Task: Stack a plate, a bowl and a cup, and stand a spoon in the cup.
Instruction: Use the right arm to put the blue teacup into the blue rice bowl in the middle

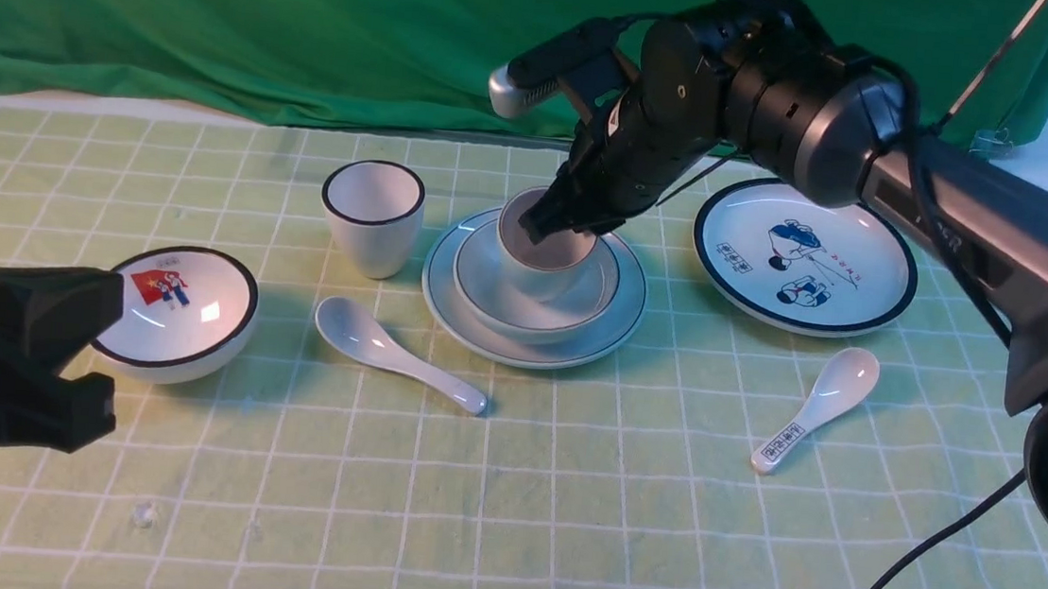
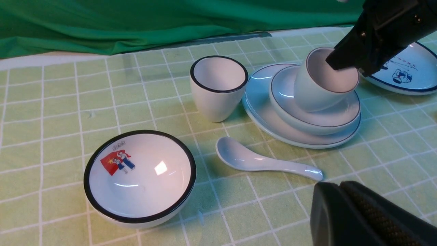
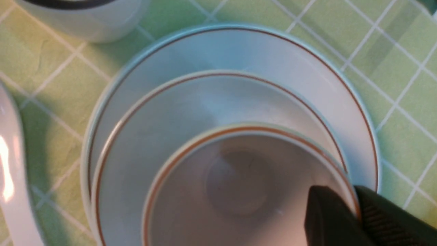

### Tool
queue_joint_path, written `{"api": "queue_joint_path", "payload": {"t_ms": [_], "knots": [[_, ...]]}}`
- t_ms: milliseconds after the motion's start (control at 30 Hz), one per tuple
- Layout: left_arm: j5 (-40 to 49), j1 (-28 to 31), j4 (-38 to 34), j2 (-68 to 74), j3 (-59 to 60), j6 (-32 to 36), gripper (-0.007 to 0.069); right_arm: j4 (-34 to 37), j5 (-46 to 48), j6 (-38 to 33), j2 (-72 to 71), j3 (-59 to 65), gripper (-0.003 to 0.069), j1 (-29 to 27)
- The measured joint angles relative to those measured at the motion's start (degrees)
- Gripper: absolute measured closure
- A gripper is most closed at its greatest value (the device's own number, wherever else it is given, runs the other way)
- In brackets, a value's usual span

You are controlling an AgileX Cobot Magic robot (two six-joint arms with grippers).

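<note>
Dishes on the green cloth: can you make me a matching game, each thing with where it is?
1. plain cup
2. black-rimmed cup
3. plain spoon
4. plain bowl

A. sits on the plain plate
B. pinched at its rim by the right gripper
C. lies flat on the cloth
D. stands alone on the cloth

Pairs: 1-B, 2-D, 3-C, 4-A.

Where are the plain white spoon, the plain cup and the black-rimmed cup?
plain white spoon (image 1: 401, 361): front view, on its handle near the scoop.
plain cup (image 1: 535, 278): front view, on its outer wall.
black-rimmed cup (image 1: 374, 248): front view, on its outer wall.
</note>
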Motion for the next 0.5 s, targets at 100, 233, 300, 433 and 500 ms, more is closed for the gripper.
{"api": "queue_joint_path", "payload": {"t_ms": [100,233,300,433,500], "knots": [[-0.19,0.00,0.00,0.00,0.00,0.00,0.0615,0.00,1.15,0.63,0.08,0.00,0.0571,0.00],[-0.25,0.00,0.00,0.00,0.00,0.00,0.0615,0.00,1.77,2.79,0.99,-0.32,0.0571,0.00],[-0.38,0.00,0.00,0.00,0.00,0.00,0.0615,0.00,1.83,3.38,1.06,-0.46,0.0571,0.00],[-0.42,0.00,0.00,0.00,0.00,0.00,0.0615,0.00,1.29,4.34,1.28,-0.46,0.0497,0.00],[-0.42,0.00,0.00,0.00,0.00,0.00,0.0615,0.00,0.45,4.35,1.49,-0.46,0.0432,0.00]]}}
